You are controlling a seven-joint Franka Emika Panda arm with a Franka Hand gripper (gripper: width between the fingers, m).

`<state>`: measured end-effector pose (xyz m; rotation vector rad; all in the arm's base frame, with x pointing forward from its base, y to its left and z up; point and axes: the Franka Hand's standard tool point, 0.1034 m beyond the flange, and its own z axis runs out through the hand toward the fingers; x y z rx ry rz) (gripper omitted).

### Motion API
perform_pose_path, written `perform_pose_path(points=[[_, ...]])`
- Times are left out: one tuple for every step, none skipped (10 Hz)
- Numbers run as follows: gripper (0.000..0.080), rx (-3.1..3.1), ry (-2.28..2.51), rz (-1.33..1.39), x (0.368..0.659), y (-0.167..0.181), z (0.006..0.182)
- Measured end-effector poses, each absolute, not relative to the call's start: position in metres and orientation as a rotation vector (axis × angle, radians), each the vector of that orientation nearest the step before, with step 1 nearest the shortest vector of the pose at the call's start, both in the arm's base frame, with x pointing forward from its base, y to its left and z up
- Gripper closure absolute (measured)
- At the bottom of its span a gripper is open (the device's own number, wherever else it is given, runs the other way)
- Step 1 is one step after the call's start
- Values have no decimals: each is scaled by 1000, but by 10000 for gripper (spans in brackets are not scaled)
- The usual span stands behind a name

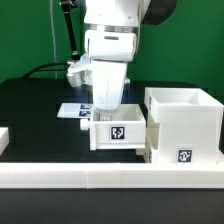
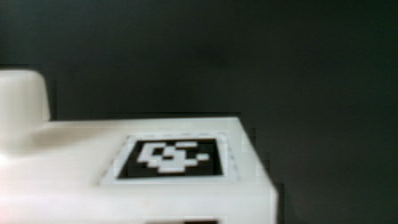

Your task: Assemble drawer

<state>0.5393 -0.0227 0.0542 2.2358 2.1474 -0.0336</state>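
Note:
A small white drawer part (image 1: 119, 131) with a black tag on its front is held up off the dark table mid-scene, touching the larger open white drawer box (image 1: 183, 122) at the exterior view's right. My gripper (image 1: 104, 113) reaches straight down onto the small part's top, at its side toward the exterior view's left. Its fingertips are hidden behind the part's edge. The wrist view shows the tagged white part (image 2: 173, 158) very close and blurred, with another white piece (image 2: 18, 100) beside it. No fingers show there.
The marker board (image 1: 72, 111) lies flat on the table behind the small part. A long white rail (image 1: 100, 179) runs along the front. A white block edge (image 1: 4, 138) sits at the exterior view's far left. A cable hangs behind the arm.

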Motion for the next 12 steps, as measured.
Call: perform_pose_path(points=[[757,2234,2129,-6,543,-19,56],[757,2240,2128,-14,545,-16,57],[757,2251,2123,-27,549,-13,59],[757,2263,2120,-43,552,-10,57],[757,2265,2120,-44,552,-11,56],[757,2267,2119,-45,552,-12,56],[757,2267,2119,-46,552,-12,55],[757,2268,2119,-48,551,-12,55],[757,2269,2126,-60,549,-11,54],[757,2275,2132,-81,547,-11,55],[757,2271,2135,-77,546,-9,56],[757,2267,2140,-76,546,-7,56]])
